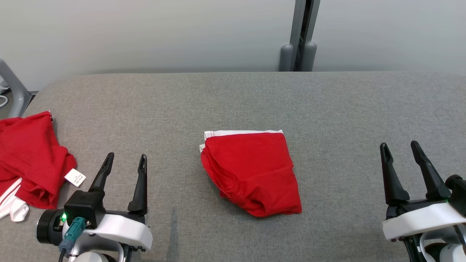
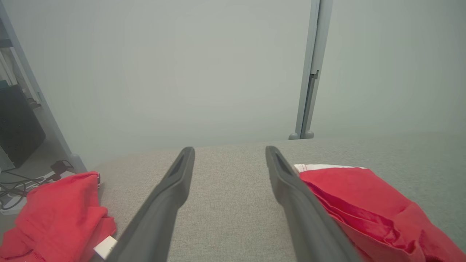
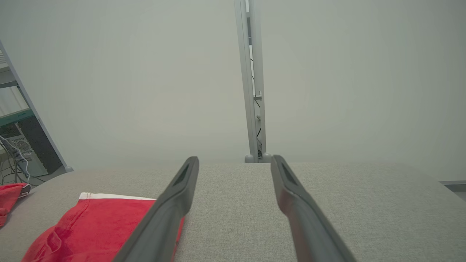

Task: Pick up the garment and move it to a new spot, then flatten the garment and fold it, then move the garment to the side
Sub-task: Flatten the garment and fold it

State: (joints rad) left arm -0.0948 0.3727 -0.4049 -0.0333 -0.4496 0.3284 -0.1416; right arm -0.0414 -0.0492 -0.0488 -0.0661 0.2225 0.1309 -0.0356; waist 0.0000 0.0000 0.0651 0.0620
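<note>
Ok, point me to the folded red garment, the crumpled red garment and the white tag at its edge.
folded red garment (image 1: 251, 171): head view, middle of its top layer.
crumpled red garment (image 1: 31, 156): head view, centre of the heap.
white tag (image 1: 75, 177): head view, centre of the tag.

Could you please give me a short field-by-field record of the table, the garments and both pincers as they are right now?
surface: grey fabric table
centre: folded red garment with white trim, lying flat
left edge: crumpled red garment with white tag
left pincer: open, empty, touching no cloth
right pincer: open, empty, right of the folded red garment
task stage: fold looks done; move aside not yet done
</note>
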